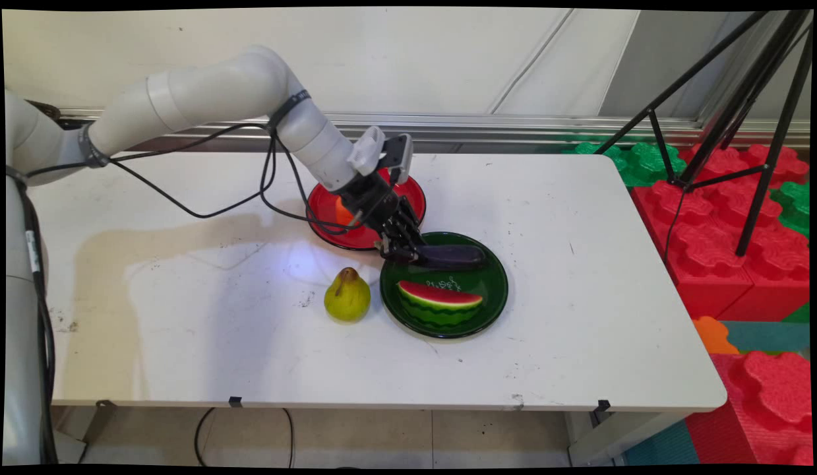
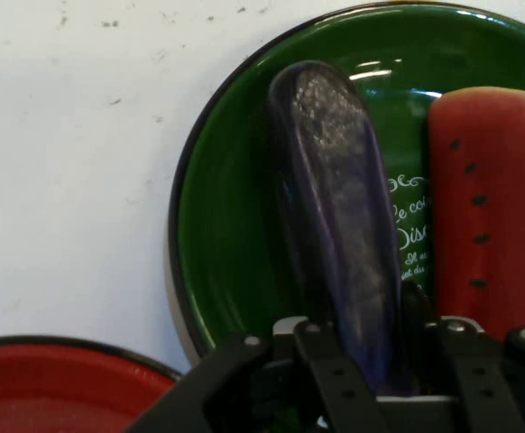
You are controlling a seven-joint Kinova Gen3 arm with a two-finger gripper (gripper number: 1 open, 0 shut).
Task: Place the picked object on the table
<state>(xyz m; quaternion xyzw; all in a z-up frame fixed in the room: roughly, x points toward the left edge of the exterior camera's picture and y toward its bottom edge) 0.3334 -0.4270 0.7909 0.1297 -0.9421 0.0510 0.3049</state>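
Eggplant (image 2: pixel 339 225) is lying in green plate (image 1: pixel 494 290) w/ gripper (image 1: pixel 408 254) clamping one end, fingers narrow. Watermelon slice (image 1: pixel 440 300) is sitting beside it on same plate; pear (image 1: pixel 347 297) & red plate (image 1: pixel 329 201) nearby.

A lab: tripod (image 1: pixel 731 112) beside foam play blocks (image 1: pixel 725 218)
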